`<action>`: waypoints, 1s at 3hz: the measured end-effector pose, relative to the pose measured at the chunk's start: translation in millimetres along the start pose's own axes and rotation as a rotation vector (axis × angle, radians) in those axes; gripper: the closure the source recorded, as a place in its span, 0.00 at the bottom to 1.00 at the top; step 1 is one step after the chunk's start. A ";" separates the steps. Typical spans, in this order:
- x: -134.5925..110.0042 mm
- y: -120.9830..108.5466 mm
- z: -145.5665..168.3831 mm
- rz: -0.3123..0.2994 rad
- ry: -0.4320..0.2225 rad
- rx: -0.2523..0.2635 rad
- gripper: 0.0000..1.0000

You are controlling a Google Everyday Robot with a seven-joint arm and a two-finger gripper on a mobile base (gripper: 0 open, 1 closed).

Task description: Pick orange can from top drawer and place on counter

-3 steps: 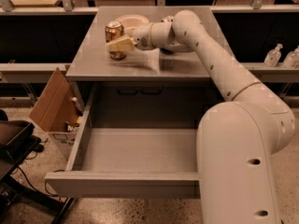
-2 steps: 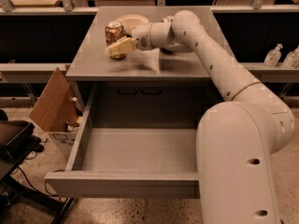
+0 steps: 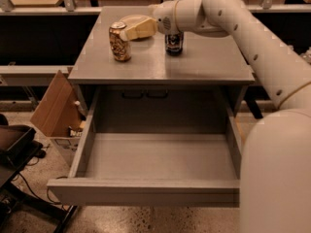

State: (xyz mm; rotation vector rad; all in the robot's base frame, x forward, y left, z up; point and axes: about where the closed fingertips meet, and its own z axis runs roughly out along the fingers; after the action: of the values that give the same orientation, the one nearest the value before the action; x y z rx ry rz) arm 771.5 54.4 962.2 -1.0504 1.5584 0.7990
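Observation:
The orange can (image 3: 119,42) stands upright on the left part of the grey counter (image 3: 204,64). My gripper (image 3: 128,27) hovers just to the right of the can's top, at its upper edge, with its cream fingers (image 3: 141,29) spread and nothing between them. The top drawer (image 3: 155,157) is pulled fully out below the counter, and its floor is bare.
A dark can (image 3: 174,42) stands on the counter behind my wrist, right of the orange can. A cardboard box (image 3: 56,110) leans against the cabinet's left side. A black stand (image 3: 14,152) is at lower left. Wooden tabletops run along the back.
The gripper held the can with a finger across its front. It has now let go and drawn back to the right, leaving the can standing alone.

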 end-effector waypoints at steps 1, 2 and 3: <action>-46.4 5.3 -62.2 -0.055 -0.008 0.052 0.00; -88.2 -7.0 -160.5 -0.129 0.019 0.223 0.00; -101.9 -27.7 -227.0 -0.138 0.046 0.437 0.00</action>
State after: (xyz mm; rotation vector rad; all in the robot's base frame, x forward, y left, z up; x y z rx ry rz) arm 716.1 -136.4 1114.5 -0.8447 1.5864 0.3184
